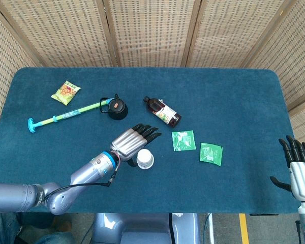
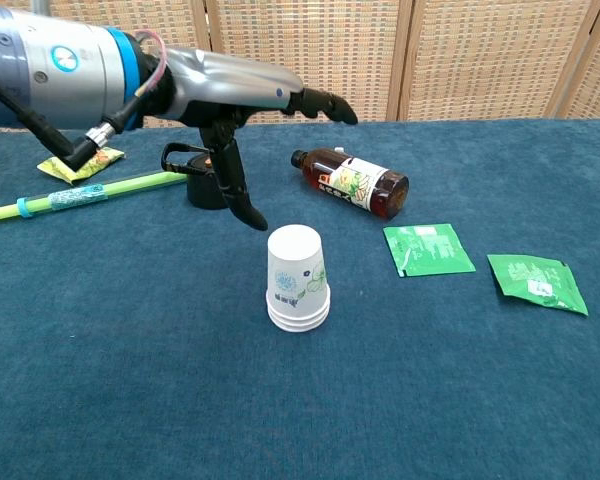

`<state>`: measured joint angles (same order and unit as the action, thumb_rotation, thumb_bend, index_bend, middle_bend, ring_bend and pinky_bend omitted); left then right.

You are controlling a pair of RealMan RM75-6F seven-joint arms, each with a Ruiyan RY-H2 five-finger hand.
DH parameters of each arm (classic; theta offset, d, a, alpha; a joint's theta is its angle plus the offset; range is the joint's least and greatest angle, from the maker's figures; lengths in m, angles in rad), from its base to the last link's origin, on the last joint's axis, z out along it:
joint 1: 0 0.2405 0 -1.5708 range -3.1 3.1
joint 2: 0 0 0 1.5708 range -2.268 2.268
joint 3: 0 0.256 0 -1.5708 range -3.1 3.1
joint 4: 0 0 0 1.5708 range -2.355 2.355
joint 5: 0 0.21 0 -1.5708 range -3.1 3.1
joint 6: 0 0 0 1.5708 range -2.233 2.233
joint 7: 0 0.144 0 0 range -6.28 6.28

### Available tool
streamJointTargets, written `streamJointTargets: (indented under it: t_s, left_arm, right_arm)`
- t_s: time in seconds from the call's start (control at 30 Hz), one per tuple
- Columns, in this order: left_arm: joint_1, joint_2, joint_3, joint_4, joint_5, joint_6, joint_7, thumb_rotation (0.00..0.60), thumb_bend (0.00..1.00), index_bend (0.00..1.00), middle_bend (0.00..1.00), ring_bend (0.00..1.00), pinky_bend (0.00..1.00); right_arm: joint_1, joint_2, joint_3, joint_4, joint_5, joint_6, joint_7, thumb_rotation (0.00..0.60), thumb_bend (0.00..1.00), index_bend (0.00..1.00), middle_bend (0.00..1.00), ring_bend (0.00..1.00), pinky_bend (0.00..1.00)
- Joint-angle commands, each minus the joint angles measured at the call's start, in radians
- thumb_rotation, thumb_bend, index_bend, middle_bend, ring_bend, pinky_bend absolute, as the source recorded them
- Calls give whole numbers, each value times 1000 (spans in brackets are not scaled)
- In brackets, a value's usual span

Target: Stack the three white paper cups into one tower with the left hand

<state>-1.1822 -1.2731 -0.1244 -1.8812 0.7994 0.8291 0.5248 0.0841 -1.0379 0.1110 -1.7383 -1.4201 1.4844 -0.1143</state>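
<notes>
Three white paper cups (image 2: pixel 298 277) sit nested upside down as one tower on the blue desk (image 2: pixel 130 380), near the front centre; stacked rims visible at the base in chest view, seen from above in head view (image 1: pixel 145 159). Tower stands upright, free of any contact.

Left hand (image 1: pixel 133 141) hovers just behind and above the tower, fingers spread and extended, holding nothing. In chest view the left hand (image 2: pixel 242 92) shows fingers pointing right and thumb hanging down toward the cups without touching them.

Right hand (image 1: pixel 298 170) hovers at the right edge of the desk, fingers apart and straight, empty; visible in head view only.

Other items on desk:
- brown bottle (image 2: pixel 351 183) lying on its side, behind and right of the tower.
- two green sachets: near one (image 2: pixel 428 249) right of the tower, far one (image 2: pixel 536 281) further right, apart from each other.
- black lidded container (image 1: pixel 116 108) behind the left hand.
- green and blue stick tool (image 1: pixel 65 116) lying flat at left, one end near the container.
- yellow snack packet (image 1: pixel 66 92) at far left rear.
</notes>
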Motion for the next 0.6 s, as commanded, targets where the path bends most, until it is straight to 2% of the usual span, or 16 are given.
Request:
streamJointTargets:
  t_s: [0.03,0.13,0.3,0.47,0.6]
  left_arm:
    - [33,29,14,-28,51,68,14,600,0,0,0,0,1]
    - [78,56,35,-47,86,153,35,600,0,0,0,0,0]
    - [249,95,114,-75,164,414,69,600,0,0,0,0,0]
    - [434,104,188,-35,282,592,-30,600,0,0,0,0,0]
    - [548,105,237,25,345,671,-115,600,0,0,0,0,0]
  right_arm:
    - [-1,0,-1,0,-1,0,1,600,0,0,0,0,0]
    - [-1,0,-2,1,-3,0,2,600,0,0,0,0,0]
    - [-5,0,-7,1,-20,9,7,600,0,0,0,0,0]
    - [-8,-2,-10,5,-25,13,11,600,0,0,0,0,0]
    - [-9,-5,-11,8,-29,17,10,600,0,0,0,0,0]
